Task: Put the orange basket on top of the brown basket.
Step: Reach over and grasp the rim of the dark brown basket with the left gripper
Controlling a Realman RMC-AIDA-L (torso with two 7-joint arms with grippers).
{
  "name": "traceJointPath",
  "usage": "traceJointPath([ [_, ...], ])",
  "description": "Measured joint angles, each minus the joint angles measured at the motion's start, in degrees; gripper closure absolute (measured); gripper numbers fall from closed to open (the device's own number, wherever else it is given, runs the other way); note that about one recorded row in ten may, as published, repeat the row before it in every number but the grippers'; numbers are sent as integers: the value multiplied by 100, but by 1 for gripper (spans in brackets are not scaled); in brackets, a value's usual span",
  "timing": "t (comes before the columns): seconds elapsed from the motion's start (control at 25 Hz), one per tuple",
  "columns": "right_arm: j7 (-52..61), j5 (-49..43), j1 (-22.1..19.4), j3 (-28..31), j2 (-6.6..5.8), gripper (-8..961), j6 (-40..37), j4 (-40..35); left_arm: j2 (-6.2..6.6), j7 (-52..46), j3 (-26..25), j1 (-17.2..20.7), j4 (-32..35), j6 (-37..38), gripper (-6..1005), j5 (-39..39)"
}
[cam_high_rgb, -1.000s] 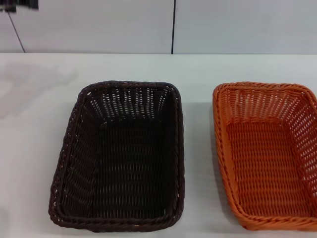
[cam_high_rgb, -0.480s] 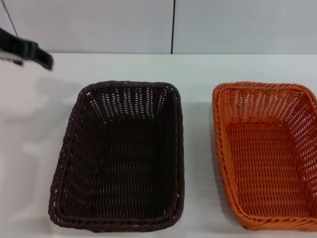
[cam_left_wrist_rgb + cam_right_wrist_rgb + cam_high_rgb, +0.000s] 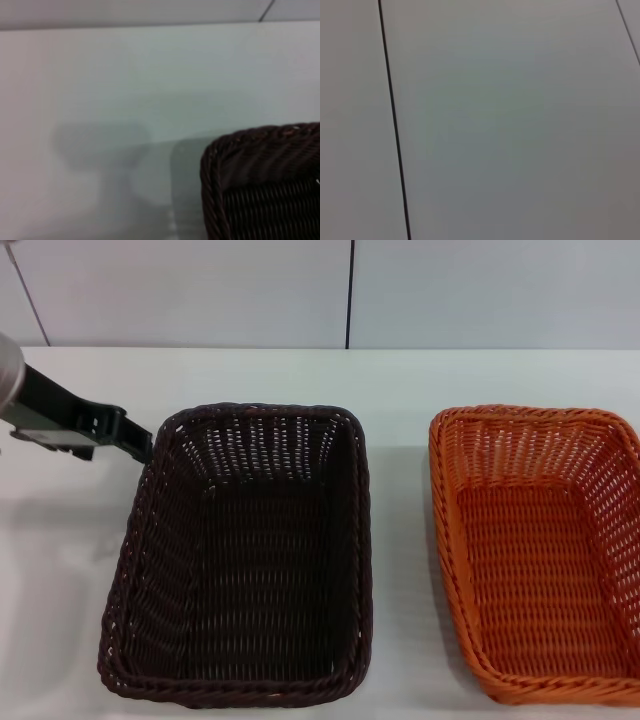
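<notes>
So you're at the very start: nothing is gripped and the baskets sit side by side on the white table (image 3: 420,380), apart from each other. Your left gripper (image 3: 135,438) is out at the far left corner of the brown basket (image 3: 245,550), right by its rim; whether its fingers are spread or closed I can't tell, and it holds nothing that I can see. The left wrist view shows only that basket corner and bare table. The brown basket sits centre-left, dark woven sides sloping in, braided rim, nothing in it. Further right is the orange basket (image 3: 540,560), same shape and weave, also with nothing inside, its right edge cut off by the head view. Your right gripper isn't visible; its wrist camera sees only a plain panel. To my eye, the next move calls for a grip on the brown rim, then a lift clear and a level set-down into the orange one
</notes>
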Motion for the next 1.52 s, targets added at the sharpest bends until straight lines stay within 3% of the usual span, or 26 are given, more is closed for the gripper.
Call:
traceJointPath([
  [0.4,-4,0,-51,0,-7,448,5,10,-10,-211,367,128,152,79,333,-30],
  [1.52,-10,-1,-8,0,13,452,4,27,-5,-57,453,182,1355,645,343,-353],
])
